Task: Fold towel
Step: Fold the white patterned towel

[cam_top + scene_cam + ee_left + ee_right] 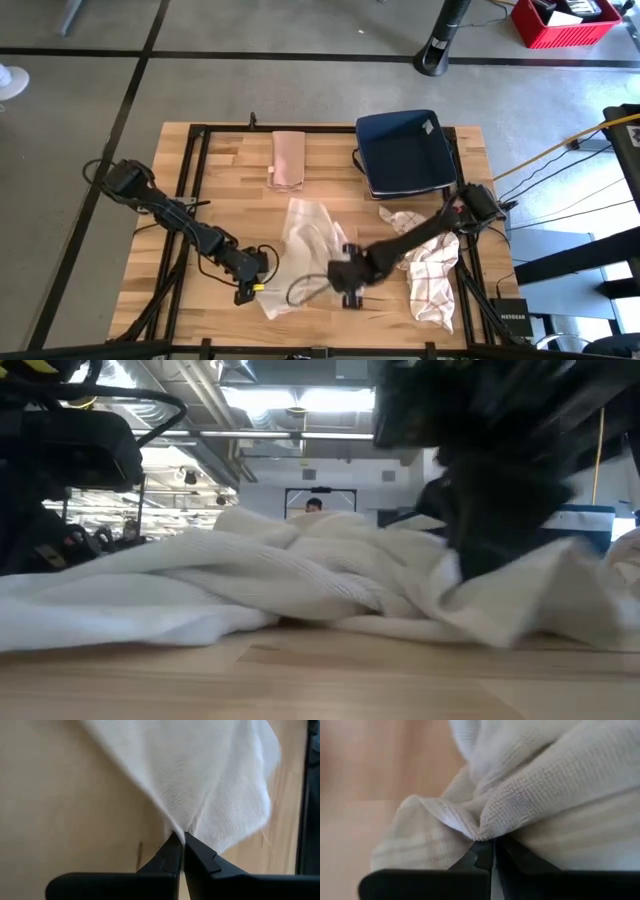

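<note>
White towel (305, 245) crumpled at table (230, 185) centre-front. Left gripper (179, 839) clenched on towel's near-left corner. Right gripper (492, 841) clenched on bunched fold at towel's right edge. Checked cloth (432, 275) right; pink folded cloth (289, 160), blue bin (405, 152) behind.

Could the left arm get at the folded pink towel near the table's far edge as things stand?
Probably not yet: the left gripper is shut on the white towel near the front edge. The pink towel itself lies uncovered.
</note>
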You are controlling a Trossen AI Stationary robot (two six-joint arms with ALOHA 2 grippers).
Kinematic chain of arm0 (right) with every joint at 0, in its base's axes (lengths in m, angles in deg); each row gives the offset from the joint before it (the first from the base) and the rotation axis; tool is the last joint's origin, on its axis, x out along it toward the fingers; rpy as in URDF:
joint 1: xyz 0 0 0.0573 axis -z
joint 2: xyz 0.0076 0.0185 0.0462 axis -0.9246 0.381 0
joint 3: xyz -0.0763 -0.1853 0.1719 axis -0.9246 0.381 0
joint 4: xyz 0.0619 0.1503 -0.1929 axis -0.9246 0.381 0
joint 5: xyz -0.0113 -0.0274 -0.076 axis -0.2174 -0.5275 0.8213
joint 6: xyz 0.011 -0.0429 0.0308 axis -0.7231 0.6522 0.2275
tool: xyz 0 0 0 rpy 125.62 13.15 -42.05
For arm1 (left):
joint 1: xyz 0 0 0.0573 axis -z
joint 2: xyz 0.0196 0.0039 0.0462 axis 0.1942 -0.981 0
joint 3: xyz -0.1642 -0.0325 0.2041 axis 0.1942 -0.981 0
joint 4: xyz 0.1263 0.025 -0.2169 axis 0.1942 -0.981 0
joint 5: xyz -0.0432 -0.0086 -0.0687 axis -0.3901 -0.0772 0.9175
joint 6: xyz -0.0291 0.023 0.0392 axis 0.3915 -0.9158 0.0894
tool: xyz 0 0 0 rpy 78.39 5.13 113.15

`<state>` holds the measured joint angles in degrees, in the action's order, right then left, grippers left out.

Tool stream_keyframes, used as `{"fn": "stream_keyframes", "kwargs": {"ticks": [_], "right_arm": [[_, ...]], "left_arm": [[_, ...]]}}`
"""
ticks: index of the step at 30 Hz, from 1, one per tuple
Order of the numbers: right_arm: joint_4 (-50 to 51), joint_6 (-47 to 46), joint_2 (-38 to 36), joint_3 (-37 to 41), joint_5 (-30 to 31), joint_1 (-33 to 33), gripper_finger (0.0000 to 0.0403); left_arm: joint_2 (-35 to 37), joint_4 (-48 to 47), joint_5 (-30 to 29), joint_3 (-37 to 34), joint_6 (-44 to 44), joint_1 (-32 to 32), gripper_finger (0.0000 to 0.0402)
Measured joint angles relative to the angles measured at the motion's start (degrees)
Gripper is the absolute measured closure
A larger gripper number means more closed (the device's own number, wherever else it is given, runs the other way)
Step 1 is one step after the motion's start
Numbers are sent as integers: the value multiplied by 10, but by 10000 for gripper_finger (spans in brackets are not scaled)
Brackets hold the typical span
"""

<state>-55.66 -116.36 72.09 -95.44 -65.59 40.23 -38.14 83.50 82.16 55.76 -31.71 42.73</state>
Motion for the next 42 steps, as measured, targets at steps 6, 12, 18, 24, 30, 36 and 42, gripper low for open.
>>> {"fn": "stream_keyframes", "kwargs": {"ticks": [6,12,18,24,30,36,42], "right_arm": [[-43,-50,0,-15,-36,-30,371],[143,-54,0,-115,-146,-17,296],[259,28,-1,-228,-30,7,230],[146,189,-1,-248,193,35,205],[-41,296,17,-217,143,85,207],[-140,321,70,-216,78,115,209],[-161,346,98,-215,74,121,210]], "left_arm": [[51,-70,-50,-1,10,-6,398],[123,-226,-158,-1,67,-4,397],[165,-271,-216,-1,93,-1,399],[172,-262,-233,6,74,17,397],[172,-255,-236,41,36,34,397],[172,-195,-237,67,-11,50,397],[172,-136,-237,73,-59,61,396]]}}
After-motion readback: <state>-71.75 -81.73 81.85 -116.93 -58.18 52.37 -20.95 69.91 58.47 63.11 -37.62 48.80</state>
